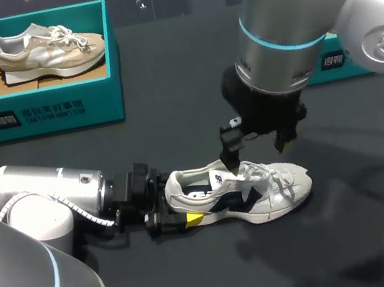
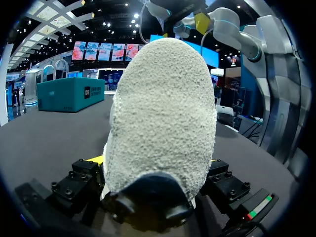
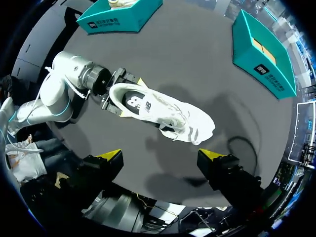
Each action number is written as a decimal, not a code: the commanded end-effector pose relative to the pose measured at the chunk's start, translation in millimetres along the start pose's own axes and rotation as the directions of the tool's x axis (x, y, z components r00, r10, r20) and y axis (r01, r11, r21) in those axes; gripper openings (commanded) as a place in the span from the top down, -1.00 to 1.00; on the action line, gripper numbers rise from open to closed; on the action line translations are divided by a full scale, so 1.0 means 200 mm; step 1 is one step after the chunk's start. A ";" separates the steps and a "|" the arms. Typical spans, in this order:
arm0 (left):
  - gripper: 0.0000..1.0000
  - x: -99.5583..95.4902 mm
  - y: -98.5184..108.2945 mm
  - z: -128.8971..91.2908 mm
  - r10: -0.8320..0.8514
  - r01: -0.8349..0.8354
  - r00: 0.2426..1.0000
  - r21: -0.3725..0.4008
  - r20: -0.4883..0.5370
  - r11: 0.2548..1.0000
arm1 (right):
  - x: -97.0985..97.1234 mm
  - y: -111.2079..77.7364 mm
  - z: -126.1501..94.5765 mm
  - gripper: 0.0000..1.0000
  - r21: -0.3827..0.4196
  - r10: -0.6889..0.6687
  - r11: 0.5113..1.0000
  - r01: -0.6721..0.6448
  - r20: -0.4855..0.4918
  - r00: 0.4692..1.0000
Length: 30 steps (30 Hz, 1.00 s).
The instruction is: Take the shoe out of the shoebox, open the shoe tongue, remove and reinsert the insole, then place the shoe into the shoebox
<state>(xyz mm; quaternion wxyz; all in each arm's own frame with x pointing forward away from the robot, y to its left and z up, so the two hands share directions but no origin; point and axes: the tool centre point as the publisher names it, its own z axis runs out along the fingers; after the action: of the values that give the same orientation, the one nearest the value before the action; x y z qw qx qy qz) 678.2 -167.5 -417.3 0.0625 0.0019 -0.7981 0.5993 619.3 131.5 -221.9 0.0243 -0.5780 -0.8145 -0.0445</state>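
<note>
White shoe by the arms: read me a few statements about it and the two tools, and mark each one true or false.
1. The left tool grips the white shoe at its heel. True.
2. The white shoe lies inside the shoebox. False: it lies on the table, and the shoebox holds a beige shoe.
3. The right tool is shut on the laces. False: it is open, above the white shoe.
4. The white shoe's toe points away from the left tool. True.
</note>
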 end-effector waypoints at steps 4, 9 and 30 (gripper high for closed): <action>1.00 0.00 0.00 0.02 0.000 0.000 1.000 -0.001 0.001 1.000 | 0.21 0.15 0.10 -1.00 0.117 0.139 0.978 -0.170 0.236 0.962; 1.00 0.00 0.00 0.02 0.000 0.000 1.000 -0.001 0.001 1.000 | 0.25 0.18 0.16 -1.00 0.109 0.177 0.971 -0.213 0.269 0.947; 1.00 0.00 0.00 0.02 0.000 0.000 1.000 -0.001 0.001 1.000 | 0.28 0.17 0.23 -1.00 0.008 0.272 0.957 -0.290 0.321 0.907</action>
<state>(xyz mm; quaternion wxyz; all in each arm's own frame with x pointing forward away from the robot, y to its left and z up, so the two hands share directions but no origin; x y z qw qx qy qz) 678.2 -167.6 -417.3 0.0625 0.0018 -0.7981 0.5993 630.8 199.0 -260.4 -0.0815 -0.6819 -0.7238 0.0666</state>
